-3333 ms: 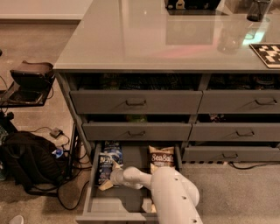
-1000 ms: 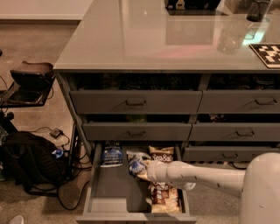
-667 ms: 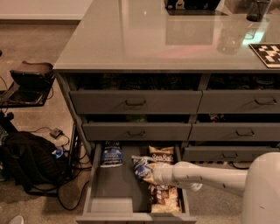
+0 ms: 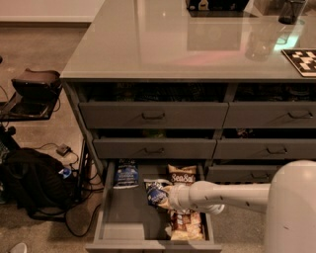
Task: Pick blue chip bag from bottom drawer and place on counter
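Observation:
My gripper [image 4: 167, 196] is over the middle of the open bottom drawer [image 4: 124, 217], at the end of my white arm, which reaches in from the right. It is shut on the blue chip bag [image 4: 155, 192] and holds it well above the drawer floor. A second, look-alike blue bag [image 4: 127, 174] lies at the drawer's back left. A tan "Sea Salt" bag [image 4: 181, 174] lies at the back right, and another tan bag [image 4: 186, 225] lies at the front right under my arm. The glossy grey-green counter [image 4: 163, 44] tops the cabinet.
Closed grey drawers with bar handles [image 4: 153, 116] sit above the open one. On the counter's far right are a checkered board [image 4: 302, 60] and a dark cup [image 4: 291, 11]. A black backpack [image 4: 29, 185], cables and a stool [image 4: 35, 84] are on the floor at left.
Earlier my gripper was at the drawer's left side. Now it holds a blue bag over the drawer's middle, and over the last second it has drifted slightly toward the front.

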